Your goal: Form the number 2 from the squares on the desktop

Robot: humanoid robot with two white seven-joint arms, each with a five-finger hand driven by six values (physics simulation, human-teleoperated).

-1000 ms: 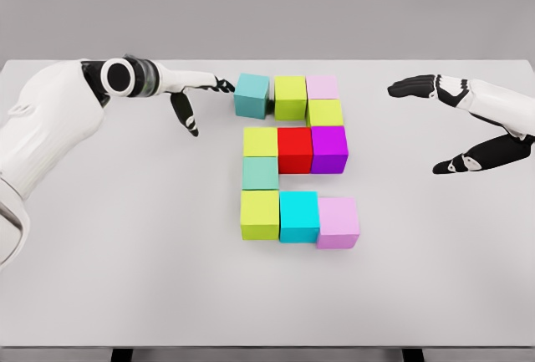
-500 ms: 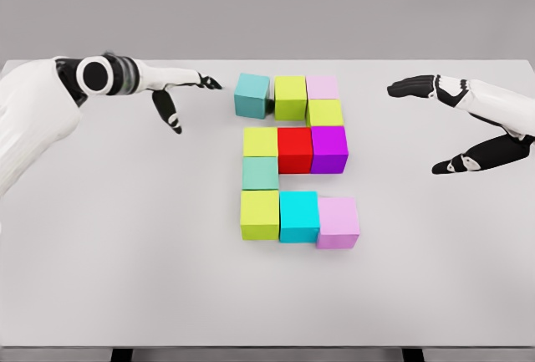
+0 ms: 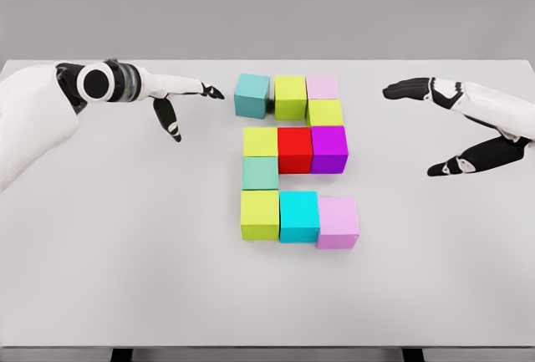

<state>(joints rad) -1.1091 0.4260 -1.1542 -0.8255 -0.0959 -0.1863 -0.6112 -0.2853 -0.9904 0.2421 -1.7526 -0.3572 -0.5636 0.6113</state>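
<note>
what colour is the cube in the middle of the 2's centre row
Red, between a yellow-green cube and a purple one; the head view shows it.

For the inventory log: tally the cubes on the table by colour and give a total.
Teal cubes: 2
Yellow-green cubes: 4
Pale pink cubes: 2
Red cube: 1
Purple cube: 1
Cyan cube: 1
Total: 11

Two glossy white arms, left hand [image 3: 177, 101] white with black fingertips behind a black-ringed wrist, right hand [image 3: 451, 124] black-fingered with white backing
</note>
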